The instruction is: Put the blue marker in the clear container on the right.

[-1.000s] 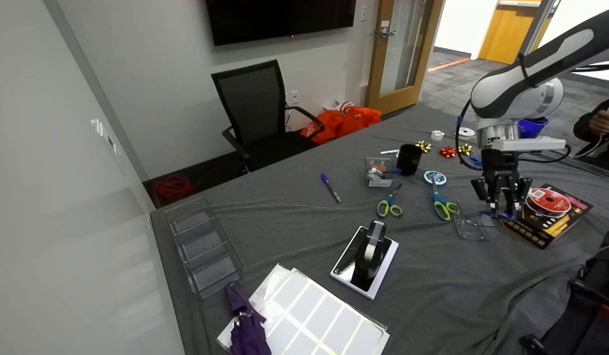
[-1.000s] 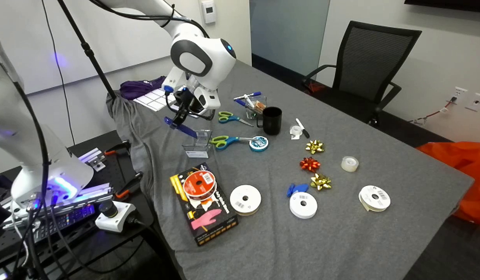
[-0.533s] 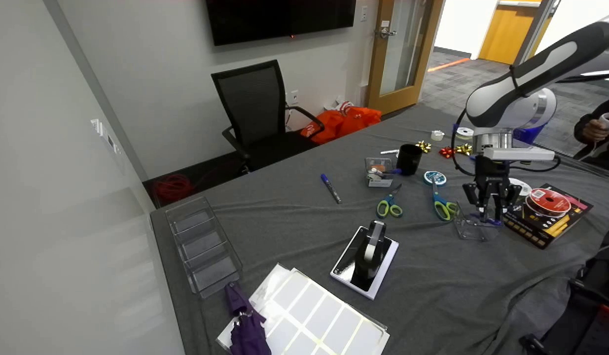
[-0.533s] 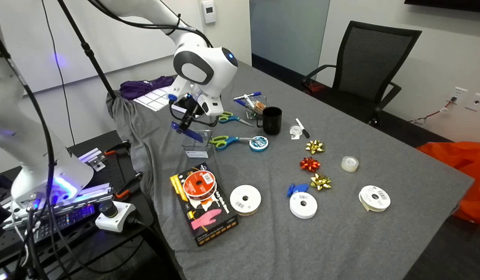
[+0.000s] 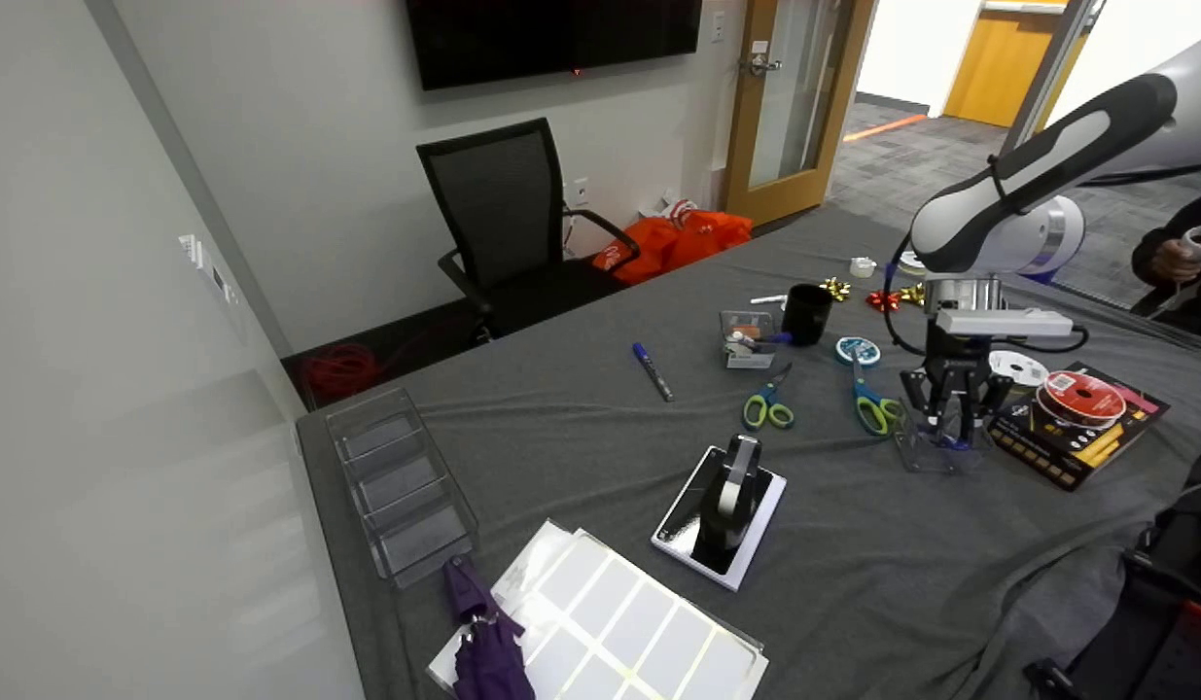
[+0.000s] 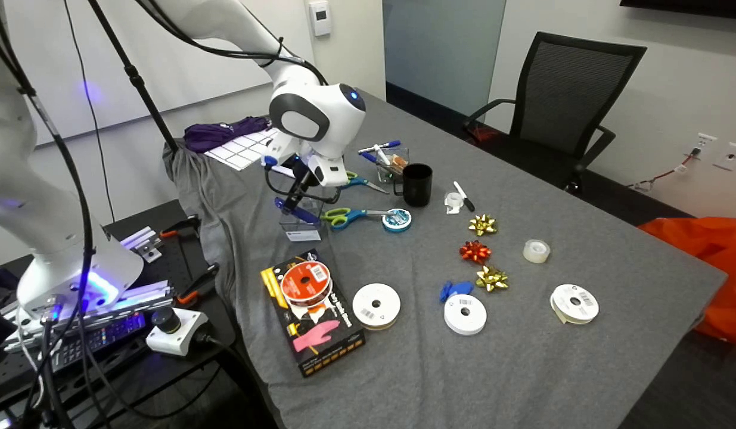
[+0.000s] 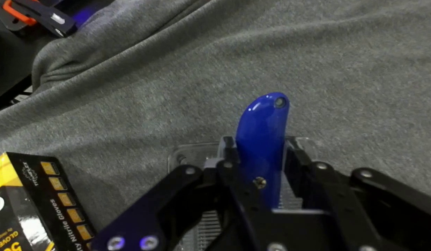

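My gripper (image 5: 951, 425) is shut on a dark-blue tool (image 7: 262, 139). Its rounded end, hole and screw look more like a cutter handle than a marker. The tool also shows in both exterior views (image 5: 953, 443) (image 6: 305, 215). It is tilted low over the small clear container (image 6: 302, 235), with its rounded end reaching past the rim (image 7: 198, 145) in the wrist view. I cannot tell whether it touches the container. A blue-capped marker (image 5: 652, 371) lies apart on the table. The fingers hide part of the tool and the container.
Green-blue scissors (image 6: 344, 218) lie beside the container. A glove box (image 6: 320, 333) with a red ribbon spool (image 6: 306, 282) is close on another side. A black mug (image 6: 416, 185), a tub of pens (image 5: 748, 340) and a tape dispenser (image 5: 731, 496) stand farther off.
My gripper has moved down and sideways with the blue tool, from beside and above the clear container to low over it. The other table items have not moved.
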Controlling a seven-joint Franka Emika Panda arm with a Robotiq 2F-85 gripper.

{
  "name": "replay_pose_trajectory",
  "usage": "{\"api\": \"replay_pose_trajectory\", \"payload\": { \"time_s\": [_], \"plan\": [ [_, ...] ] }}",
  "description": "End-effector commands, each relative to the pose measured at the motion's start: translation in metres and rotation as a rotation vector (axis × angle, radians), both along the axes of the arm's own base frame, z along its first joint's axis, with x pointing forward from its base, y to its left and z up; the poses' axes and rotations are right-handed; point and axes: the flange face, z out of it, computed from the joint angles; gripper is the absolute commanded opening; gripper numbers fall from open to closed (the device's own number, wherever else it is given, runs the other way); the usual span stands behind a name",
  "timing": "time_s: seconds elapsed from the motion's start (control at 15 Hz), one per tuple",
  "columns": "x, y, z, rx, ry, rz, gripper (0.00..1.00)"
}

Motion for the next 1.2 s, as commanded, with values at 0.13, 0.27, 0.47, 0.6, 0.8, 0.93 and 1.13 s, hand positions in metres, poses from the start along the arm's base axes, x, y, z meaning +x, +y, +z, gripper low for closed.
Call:
{"api": "replay_pose_trajectory", "payload": {
  "time_s": [0.13, 0.27, 0.47, 0.6, 0.8, 0.93, 1.13],
  "plan": [
    [0.001, -0.001, -0.003, -0.035, -0.011, -0.043, 0.74],
    [-0.002, -0.001, 0.003, -0.027, -0.008, -0.034, 0.88],
    [-0.008, 0.001, 0.017, -0.012, -0.016, -0.007, 1.0],
    [-0.012, 0.002, 0.028, -0.014, -0.035, 0.017, 1.0],
    [-0.02, 0.001, 0.048, -0.035, -0.052, 0.065, 1.0],
    [-0.026, 0.001, 0.062, -0.084, -0.058, 0.11, 1.0],
    [-0.037, 0.002, 0.08, -0.146, -0.061, 0.173, 1.0]
  ]
}}
